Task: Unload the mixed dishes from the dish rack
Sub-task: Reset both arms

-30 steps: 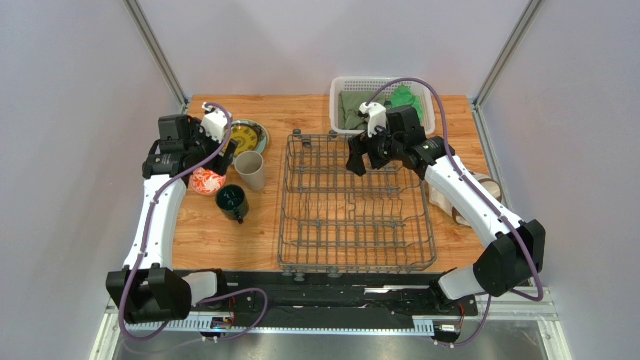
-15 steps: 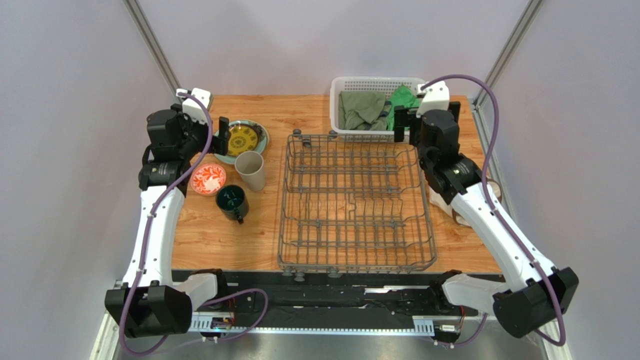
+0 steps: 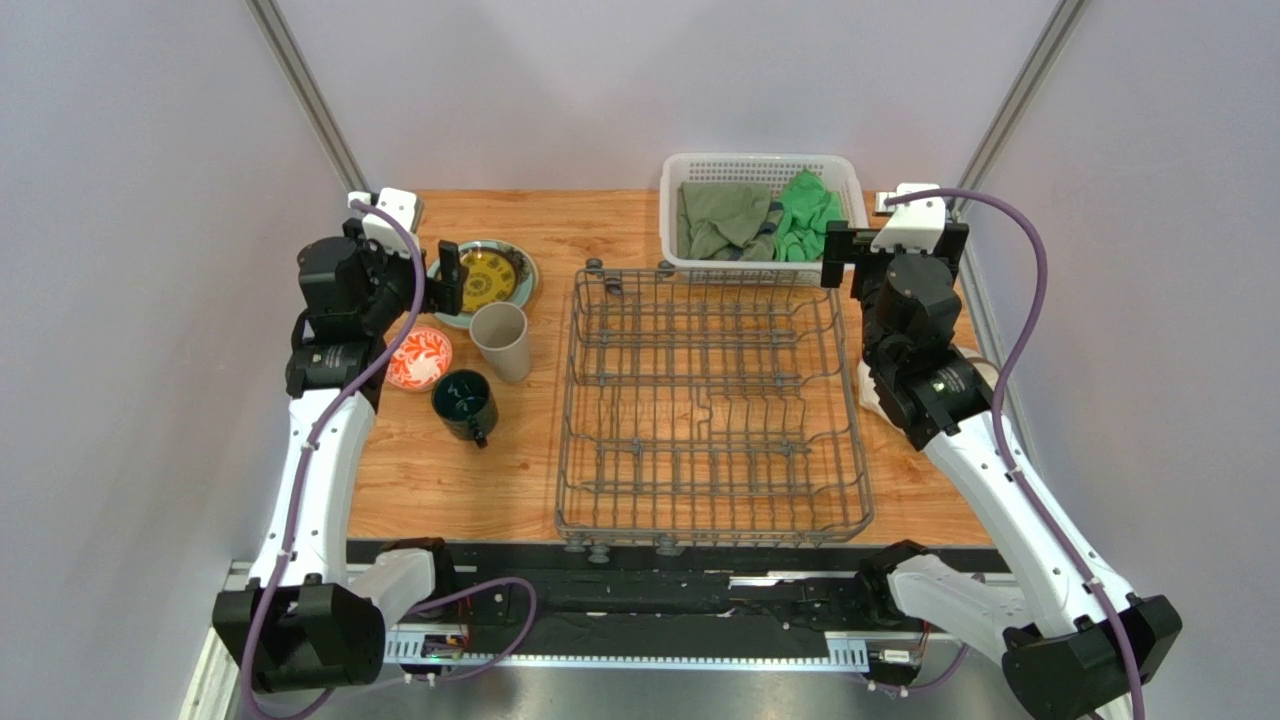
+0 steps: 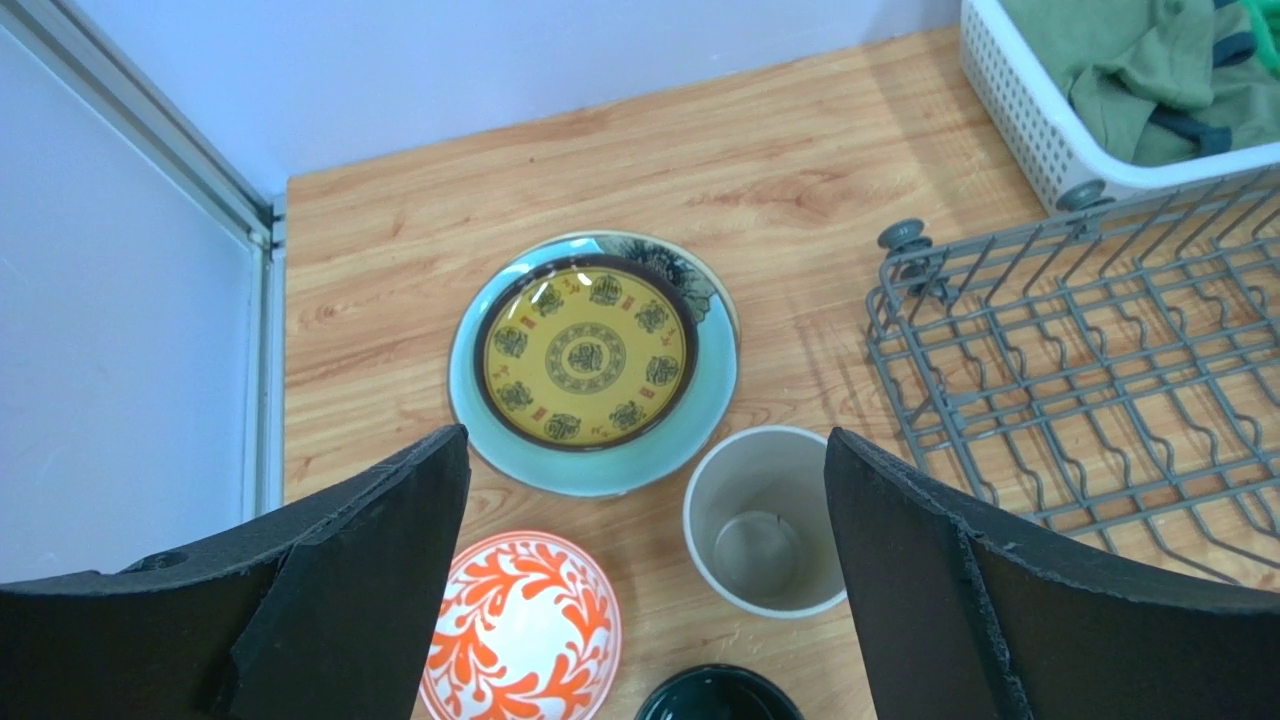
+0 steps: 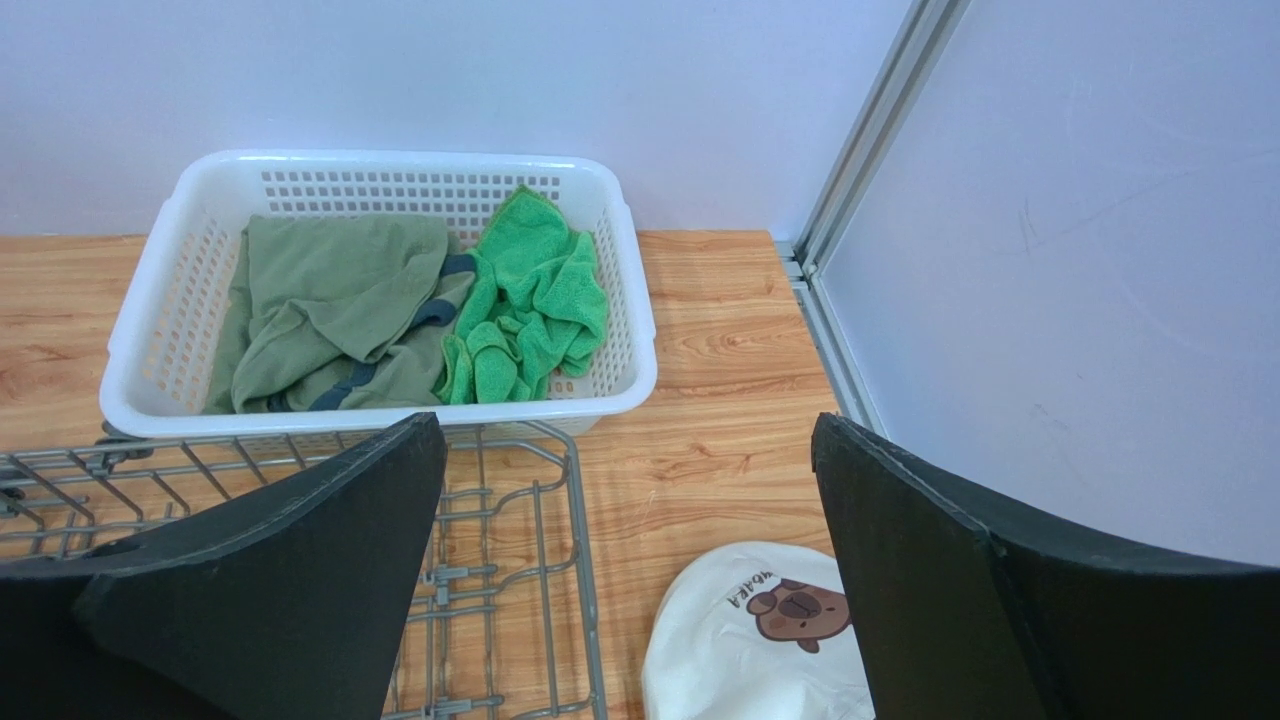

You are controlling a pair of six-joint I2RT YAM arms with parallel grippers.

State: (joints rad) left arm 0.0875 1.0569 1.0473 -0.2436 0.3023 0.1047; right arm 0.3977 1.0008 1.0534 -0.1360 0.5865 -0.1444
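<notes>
Though pale-walled all round, a wood-grain tabletop (image 3: 451,480) between metal corner posts (image 3: 310,98).

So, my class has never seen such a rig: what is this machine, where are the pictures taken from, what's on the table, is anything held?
Two robot arms stand at a wooden table. One camera looks down from above; one sits on each wrist, where the black wedges are that arm's fingers. The left gripper and right gripper are open, holding nothing. The grey dish rack is empty. Left of it: stacked plates, a patterned bowl, a beige cup, a dark mug. Beyond it, a white basket holds green cloths.
</notes>
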